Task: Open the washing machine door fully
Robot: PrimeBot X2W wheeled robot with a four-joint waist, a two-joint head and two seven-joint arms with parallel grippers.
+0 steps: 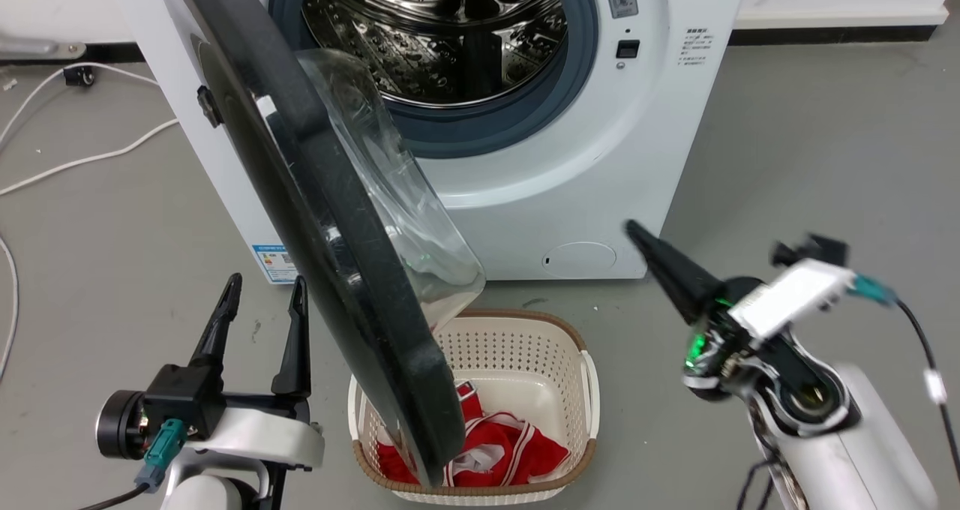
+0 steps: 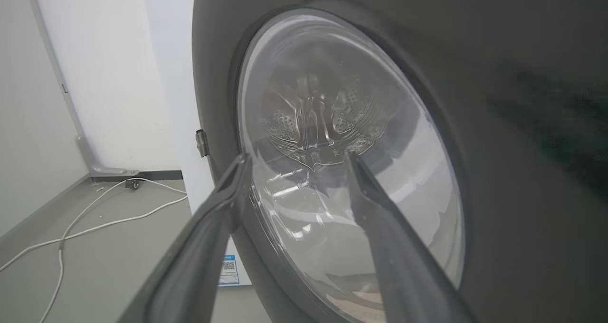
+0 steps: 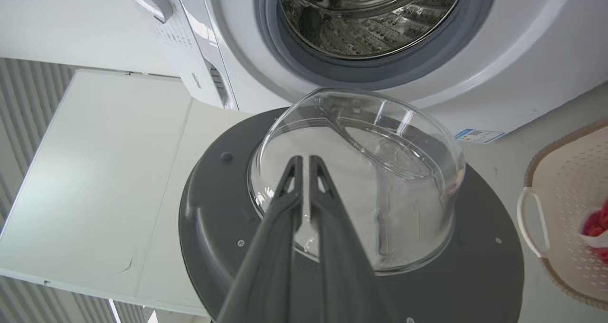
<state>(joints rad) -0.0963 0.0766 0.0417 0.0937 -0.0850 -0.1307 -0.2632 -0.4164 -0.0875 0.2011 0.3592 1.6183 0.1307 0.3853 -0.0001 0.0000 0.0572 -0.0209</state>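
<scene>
The white washing machine [image 1: 570,172] stands ahead with its steel drum [image 1: 442,30] exposed. Its door [image 1: 330,217], a black disc with a clear glass bowl [image 1: 390,187], is swung out edge-on toward me, over the basket. My left gripper [image 1: 267,281] stands open at the lower left, just left of the door's outer face and apart from it. In the left wrist view its fingers [image 2: 298,156] frame the door [image 2: 475,52] close ahead. My right gripper [image 1: 634,229] is shut on nothing, right of the door and pointing at its inner side [image 3: 213,209]; its tips [image 3: 305,159] lie before the bowl [image 3: 380,171].
A cream perforated laundry basket [image 1: 525,330] with red clothes [image 1: 495,442] sits on the floor under the door's lower edge. White cables [image 1: 75,161] trail over the grey floor at left. A small round white flap [image 1: 579,258] and a blue label [image 1: 274,262] mark the machine's base.
</scene>
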